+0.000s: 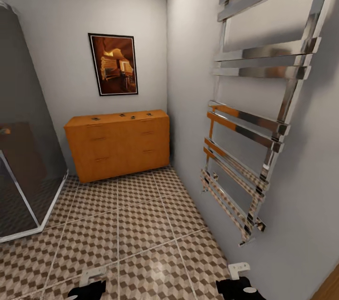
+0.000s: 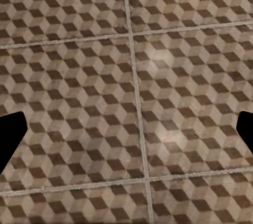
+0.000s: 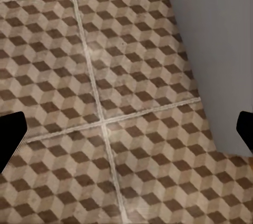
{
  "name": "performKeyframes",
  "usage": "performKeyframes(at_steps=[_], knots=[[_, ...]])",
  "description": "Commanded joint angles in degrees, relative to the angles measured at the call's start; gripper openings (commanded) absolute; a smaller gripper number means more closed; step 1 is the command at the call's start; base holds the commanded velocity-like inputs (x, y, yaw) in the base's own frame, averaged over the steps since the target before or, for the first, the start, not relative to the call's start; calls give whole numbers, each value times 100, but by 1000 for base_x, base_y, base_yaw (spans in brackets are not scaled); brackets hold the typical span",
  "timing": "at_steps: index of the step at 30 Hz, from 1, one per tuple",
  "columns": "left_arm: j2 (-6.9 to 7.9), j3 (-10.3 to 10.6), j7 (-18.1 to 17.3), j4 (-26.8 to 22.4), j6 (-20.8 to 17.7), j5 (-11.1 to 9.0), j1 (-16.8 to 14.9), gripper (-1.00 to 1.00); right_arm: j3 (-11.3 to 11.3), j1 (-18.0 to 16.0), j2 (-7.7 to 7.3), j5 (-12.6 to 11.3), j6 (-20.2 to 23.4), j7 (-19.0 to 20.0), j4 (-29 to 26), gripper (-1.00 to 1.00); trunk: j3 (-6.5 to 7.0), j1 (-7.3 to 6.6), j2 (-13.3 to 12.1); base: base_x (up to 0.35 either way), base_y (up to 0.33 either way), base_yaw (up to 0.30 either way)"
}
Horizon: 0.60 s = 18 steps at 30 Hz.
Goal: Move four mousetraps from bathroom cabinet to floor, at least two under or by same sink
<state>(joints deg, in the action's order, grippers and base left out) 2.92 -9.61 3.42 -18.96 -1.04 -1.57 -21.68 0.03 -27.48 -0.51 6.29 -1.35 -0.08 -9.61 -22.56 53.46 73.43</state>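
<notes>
The robot stands well back from the wide, low orange-brown wooden cabinet (image 1: 117, 144), which sits against the far wall under a dark-framed picture (image 1: 113, 64), with a tall chrome towel rail (image 1: 254, 116) on the wall to the right and a glass shower enclosure (image 1: 23, 149) at the left. On the cabinet's flat top lie four tiny brown wooden mousetraps with dark metal parts: one near the left end of the top (image 1: 95, 118), two close together around the middle (image 1: 122, 115) (image 1: 133, 117), and one towards the right end (image 1: 149, 114). All four are still on the cabinet; none is on the bathroom floor of cube-patterned brown and beige tiles (image 1: 141, 224).

The left gripper (image 1: 92, 279) and the right gripper (image 1: 238, 274) hang low at the bottom edge of the head view, both pointing down at bare tile. In each wrist view the dark finger tips sit far apart at the two sides with nothing between them, so both claws are spread and empty.

The step in hand looks like the approach: no trap has been fetched yet. The next move calls for driving forward across the tiles until the cabinet top is within reach, then raising an arm above the top and lowering the spread fingers over one trap, most likely the nearest to that arm's side. The traps are thin and flat, so the grip will probably need care at the board's edges.
</notes>
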Motion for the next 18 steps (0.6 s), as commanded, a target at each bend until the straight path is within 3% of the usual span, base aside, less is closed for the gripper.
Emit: performKeyframes(at_steps=[1, 11, 18], knots=[[-2, -5, 9, -3, -11, -17, -3, 100, -3, -3, -1, 56, -14, -1, 3, 100, 12, -23, -38, 0, 0, 300], [-2, -5, 9, -3, -11, -17, -3, 100, -3, -3, -1, 56, -14, -1, 4, 100, 192, -242, -439, 0, 0, 293], [-3, -5, 9, -3, -11, -13, -3, 100, -3, -3, -1, 56, -14, -1, 3, 100, 318, -396, -720, 0, 0, 92]])
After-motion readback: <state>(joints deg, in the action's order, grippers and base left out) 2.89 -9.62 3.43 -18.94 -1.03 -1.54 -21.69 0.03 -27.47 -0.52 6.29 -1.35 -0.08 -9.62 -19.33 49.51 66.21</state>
